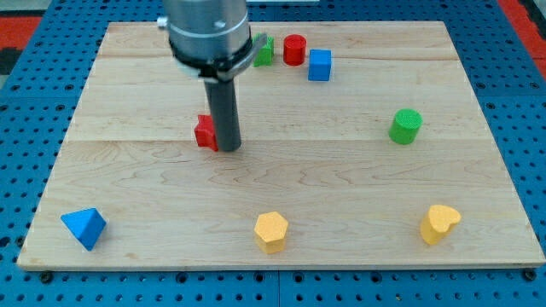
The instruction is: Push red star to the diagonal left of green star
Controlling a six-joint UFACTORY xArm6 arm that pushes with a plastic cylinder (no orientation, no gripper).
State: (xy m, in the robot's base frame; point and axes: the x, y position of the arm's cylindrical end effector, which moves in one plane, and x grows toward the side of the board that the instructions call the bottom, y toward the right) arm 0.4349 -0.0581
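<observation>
1. One dark rod serves as the end effector; it has no jaws, so nothing spreads or pinches. My tip (228,148) sits on the wooden worktop (341,188), touching the right side of the red star (205,132).
2. The red star lies left of the worktop's centre, mostly visible on the view's left of the rod.
3. The green star (264,51) is near the view's top edge, partly hidden behind the arm's grey housing (209,34).
4. Judged from this layout, the red star is below and to the left of the green star but well apart from it. To do the step well, the tip would likely need to come round beneath the red star and push it toward the view's top, stopping short of and left of the green star.
5. Contact looks off-centre, so the star may spin or slip away from the tip; a centred push seems safer.
6. A red cylinder (294,49) stands just right of the green star, with a blue cube (320,65) beside it; neither blocks the route.
7. Well clear are a green cylinder (406,126) at the right, a blue triangular block (84,227) at bottom left, a yellow pentagon-like block (271,231) at bottom centre, and a yellow heart (439,223) at bottom right.
</observation>
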